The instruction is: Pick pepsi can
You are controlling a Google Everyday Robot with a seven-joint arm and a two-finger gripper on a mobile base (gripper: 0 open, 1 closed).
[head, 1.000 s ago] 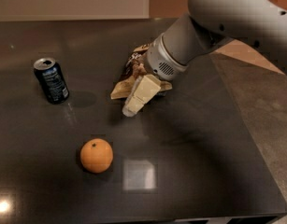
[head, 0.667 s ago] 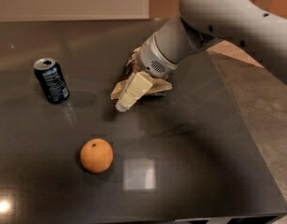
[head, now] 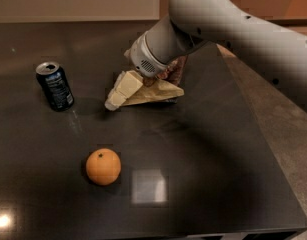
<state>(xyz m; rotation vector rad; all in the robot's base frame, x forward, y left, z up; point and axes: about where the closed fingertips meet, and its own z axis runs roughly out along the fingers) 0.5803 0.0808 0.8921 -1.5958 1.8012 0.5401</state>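
The pepsi can (head: 55, 85) is dark blue with a silver top and white print. It stands upright on the dark table (head: 203, 149) at the left. My gripper (head: 117, 95) is cream-coloured and hangs low over the table, pointing down-left. It is to the right of the can, about a can's height away, and is not touching it. The grey arm (head: 228, 29) reaches in from the upper right.
An orange (head: 103, 166) lies on the table in front, below the can and the gripper. A tan and brown snack bag (head: 160, 86) lies just behind and to the right of the gripper. The table's right edge (head: 265, 144) borders a grey floor.
The arm and gripper have moved left, closer to the pepsi can. The can, the orange and the bag have not moved.
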